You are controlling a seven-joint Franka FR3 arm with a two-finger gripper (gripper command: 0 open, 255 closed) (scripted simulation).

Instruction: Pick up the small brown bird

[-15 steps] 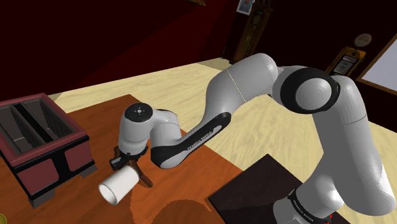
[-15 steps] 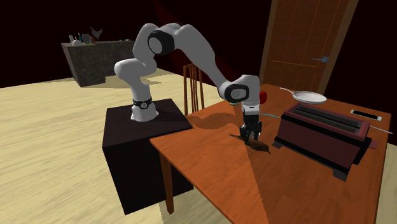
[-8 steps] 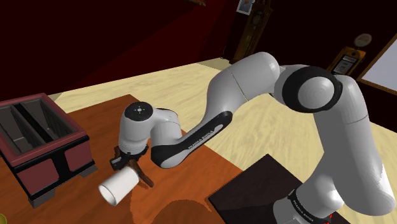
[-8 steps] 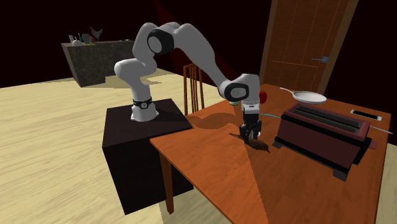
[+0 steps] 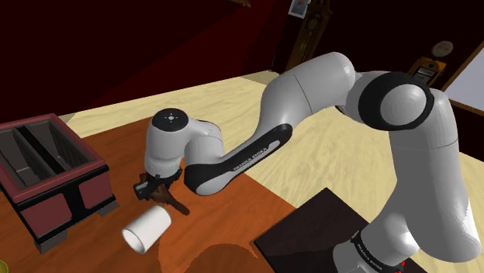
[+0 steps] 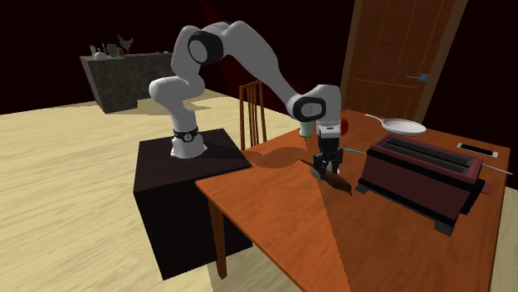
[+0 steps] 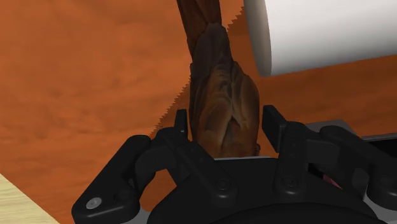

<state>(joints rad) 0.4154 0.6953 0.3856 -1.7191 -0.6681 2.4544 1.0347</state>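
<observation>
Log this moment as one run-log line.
gripper | shut on brown bird | white cylinder lying on its side beside bird

The small brown bird [image 7: 222,102] sits clasped in the hand [image 7: 227,124], its tail pointing away.

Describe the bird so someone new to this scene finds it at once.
Start at the reddish table, near the dark red toaster and the white cylinder lying on its side. There the arm's black tool clasps the small brown bird: the one dark, mottled, tapering shape beside a boxy and a smooth neighbour.
</observation>
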